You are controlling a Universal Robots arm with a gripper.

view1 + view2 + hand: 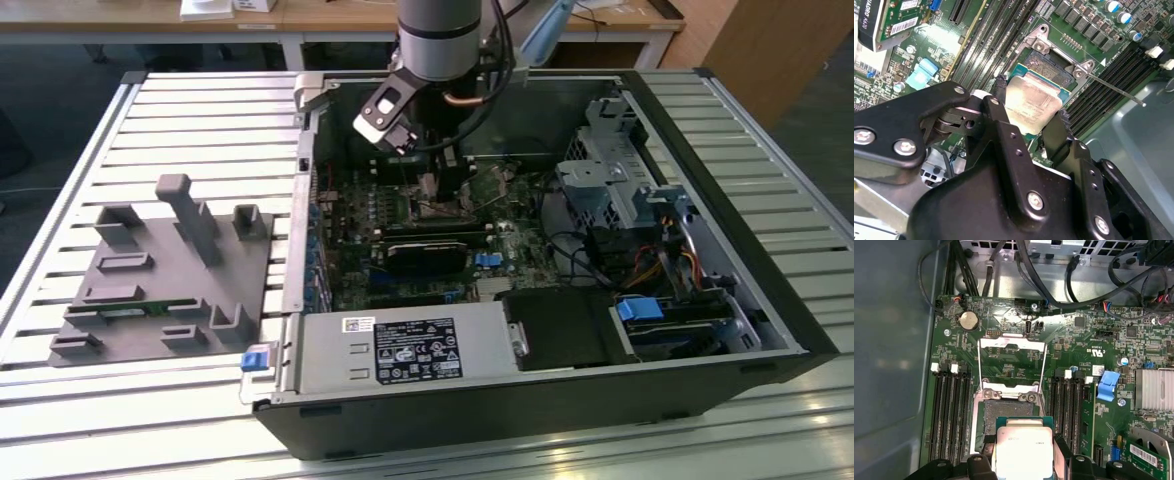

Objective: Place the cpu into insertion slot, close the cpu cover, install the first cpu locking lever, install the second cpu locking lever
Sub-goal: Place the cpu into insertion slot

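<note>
My gripper (1031, 104) is shut on the cpu (1029, 100), a pale silvery square chip on a green board, with a black finger on each of two opposite edges. The chip hangs just over one side of the insertion slot (1046, 64), whose dark frame and dull centre lie uncovered. In the first wrist view the cpu (1023, 445) sits between the gripper (1024, 452) fingers, overlapping the near edge of the insertion slot (985, 415). The cpu cover (1011, 341), a thin silvery frame, is swung open beyond the slot. A thin locking lever (1114, 87) sticks out sideways. In the exterior view the gripper (447, 185) reaches down into the case.
Long black memory slots (951, 415) flank the socket on both sides. The open computer case (747, 300) holds cables, a drive cage (601, 175) and a power supply (400, 350). A grey fixture block (160, 270) stands on the slatted table at the exterior view's left.
</note>
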